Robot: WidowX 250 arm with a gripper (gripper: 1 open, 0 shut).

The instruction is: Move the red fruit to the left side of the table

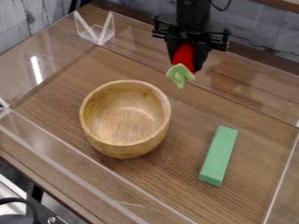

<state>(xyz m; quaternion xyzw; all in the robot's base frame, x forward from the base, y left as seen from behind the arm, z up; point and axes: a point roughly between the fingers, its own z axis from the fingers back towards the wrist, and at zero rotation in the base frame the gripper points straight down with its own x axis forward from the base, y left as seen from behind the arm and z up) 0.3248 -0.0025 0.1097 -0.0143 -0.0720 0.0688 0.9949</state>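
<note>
The round wooden bowl (125, 117) sits left of centre on the table (152, 179), pale, smooth-grained and holding nothing. To its right lies a long green block (219, 156), flat and rectangular, on the brown wood-grain top ringed by low clear walls (glossy, catching glare). My gripper (184, 63) hangs pointing down near the far edge, jaws partly closed and pinching the red fruit (180, 68), a small rounded strawberry, its green leafy cap lowest, lifted clear of the tabletop.
</note>
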